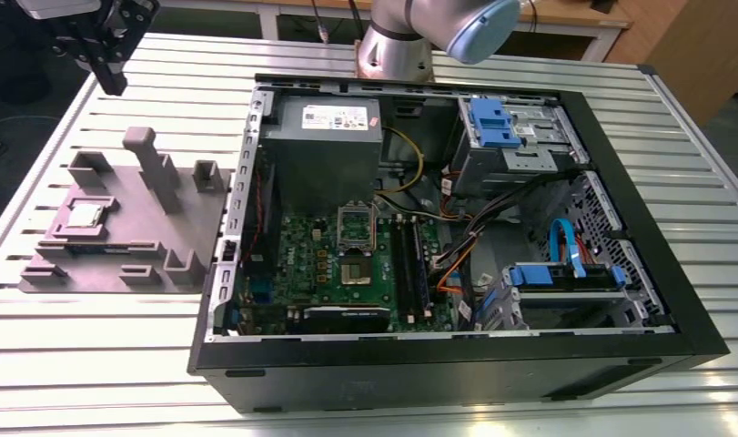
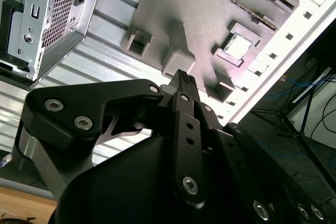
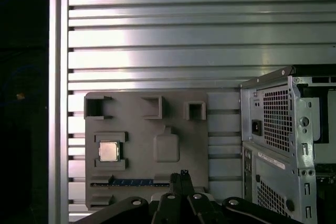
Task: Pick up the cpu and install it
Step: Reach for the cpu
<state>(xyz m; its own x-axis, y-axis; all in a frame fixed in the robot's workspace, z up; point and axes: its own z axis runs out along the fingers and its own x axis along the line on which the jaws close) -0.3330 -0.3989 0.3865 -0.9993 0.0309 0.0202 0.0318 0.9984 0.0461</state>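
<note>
The hand [image 1: 113,84] hangs high over the far corner of the slatted tabletop [image 1: 126,364], at the exterior view's left. Its fingers are pressed together with nothing between them.

Below it and nearer the camera sits the grey fixture block [image 1: 162,232], and there is the cpu [image 1: 84,216]. It lies flat, shiny top up, in a shallow square pocket on the side of the block away from the computer case [image 1: 466,373]. Hand and cpu are well apart — no contact at all.

In the first wrist view the hand [image 3: 184,173] points at the fixture block's edge, just beside a blue strip [image 3: 131,182] that runs along that edge. The cpu [image 3: 108,151] lies off to one side in its pocket. A grey post [image 3: 167,145] stands closer to the fingertips than the chip does.

The second wrist view tells the same story — the hand [image 2: 184,75] is closed and empty, and the cpu [image 2: 237,45] rests on the block some way beyond it.

The computer case lies open on its side just beside the block, toward the exterior view's right. Its green motherboard [image 1: 399,273] is exposed, with the silver socket frame [image 1: 354,238] on it and the grey power-supply box [image 1: 326,146] behind.
</note>
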